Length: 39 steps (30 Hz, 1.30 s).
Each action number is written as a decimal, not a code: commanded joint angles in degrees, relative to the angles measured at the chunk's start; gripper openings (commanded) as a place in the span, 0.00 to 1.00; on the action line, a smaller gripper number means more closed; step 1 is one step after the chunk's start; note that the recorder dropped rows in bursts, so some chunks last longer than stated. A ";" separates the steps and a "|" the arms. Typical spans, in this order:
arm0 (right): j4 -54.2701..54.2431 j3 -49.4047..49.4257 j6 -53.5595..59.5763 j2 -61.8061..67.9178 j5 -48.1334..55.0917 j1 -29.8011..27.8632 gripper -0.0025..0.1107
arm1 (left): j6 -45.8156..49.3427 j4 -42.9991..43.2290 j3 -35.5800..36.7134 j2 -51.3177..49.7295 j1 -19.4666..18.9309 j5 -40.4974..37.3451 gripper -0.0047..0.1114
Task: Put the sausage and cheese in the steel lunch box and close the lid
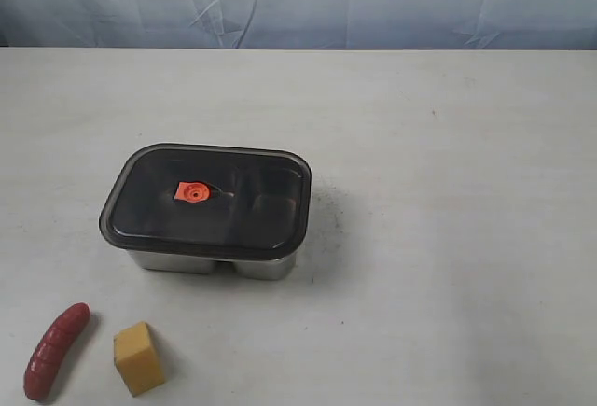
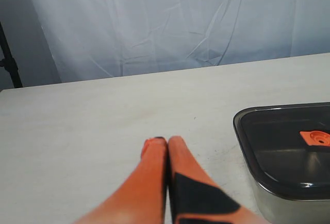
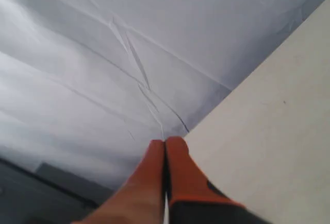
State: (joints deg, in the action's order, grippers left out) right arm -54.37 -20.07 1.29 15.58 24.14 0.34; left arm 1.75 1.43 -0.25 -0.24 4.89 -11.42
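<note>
Exterior view: the steel lunch box [image 1: 210, 264] sits on the table [image 1: 448, 191] with the dark lid [image 1: 247, 215] seated on it, orange valve tab [image 1: 193, 192] on top. The sausage [image 1: 56, 350] and the cheese [image 1: 139, 359] lie side by side, apart from the box, off its near-left corner. The lid must come off first. It looks smooth and probably slippery, so its overhanging edge is the likeliest hold. The sausage seems light, and its slim shape should help a pinch across the middle. The cheese is chunky, so grip it across two flat faces. No arm shows here.

Left wrist view: the left gripper [image 2: 162, 141] is clenched on nothing, above bare table beside the box's lidded corner.

Right wrist view: the right gripper [image 3: 165, 141] is likewise pressed closed and empty. It faces the backdrop [image 3: 129, 44], and the box is out of sight.

No brand or writing is legible, though the tab is too small to be sure.
</note>
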 commanded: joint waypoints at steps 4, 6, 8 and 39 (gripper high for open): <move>-13.02 -15.42 27.97 31.06 22.95 -0.27 0.01 | 0.00 0.24 0.25 0.24 0.40 0.40 0.04; -18.44 -16.98 36.09 39.73 27.68 -0.27 0.01 | 0.00 0.24 0.25 0.24 0.40 0.40 0.04; -23.63 -17.39 44.42 47.20 31.03 -0.27 0.01 | 0.00 0.24 0.25 0.24 0.40 0.40 0.04; -45.58 -18.28 70.66 87.58 29.03 23.68 0.38 | 0.00 0.24 0.25 0.24 0.40 0.40 0.04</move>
State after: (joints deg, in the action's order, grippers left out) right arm -99.36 -37.68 71.00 101.90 52.92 23.85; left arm 1.75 1.43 -0.25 -0.24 4.89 -11.42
